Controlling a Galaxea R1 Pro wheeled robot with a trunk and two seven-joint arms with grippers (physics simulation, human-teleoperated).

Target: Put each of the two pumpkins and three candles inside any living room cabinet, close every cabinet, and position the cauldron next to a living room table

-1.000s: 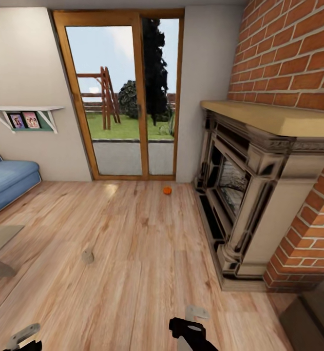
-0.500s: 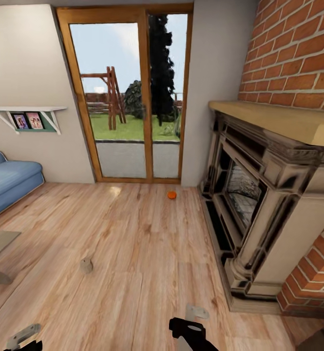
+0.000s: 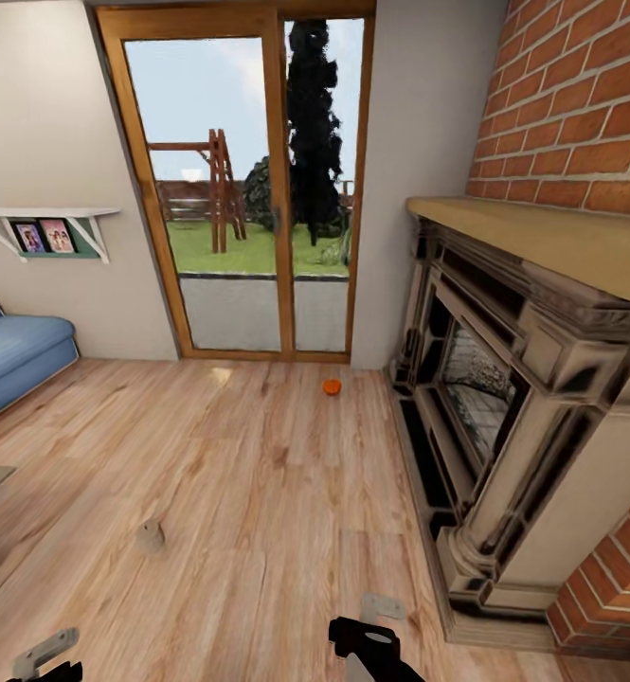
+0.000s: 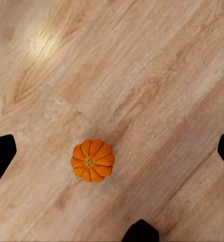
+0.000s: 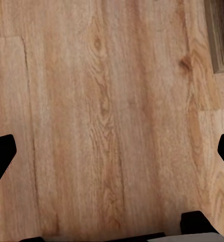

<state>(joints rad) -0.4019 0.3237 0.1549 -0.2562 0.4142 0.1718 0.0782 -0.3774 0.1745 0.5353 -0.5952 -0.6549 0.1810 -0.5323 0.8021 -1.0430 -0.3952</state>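
Head view: the left hand (image 3: 45, 655) and right hand (image 3: 371, 633) hang low over the wooden floor (image 3: 277, 502). One pumpkin (image 3: 331, 386) sits far ahead of the right hand, near the glass door (image 3: 248, 189) and beside the fireplace (image 3: 504, 379). A candle (image 3: 150, 536) stands on the floor ahead of the left hand, between the two hands' lines. Left wrist view: another pumpkin (image 4: 93, 160) lies on the floor below the left hand, between its spread fingertips (image 4: 1, 156), untouched. Right wrist view: the right hand's fingertips (image 5: 2, 154) are spread wide over bare boards, holding nothing.
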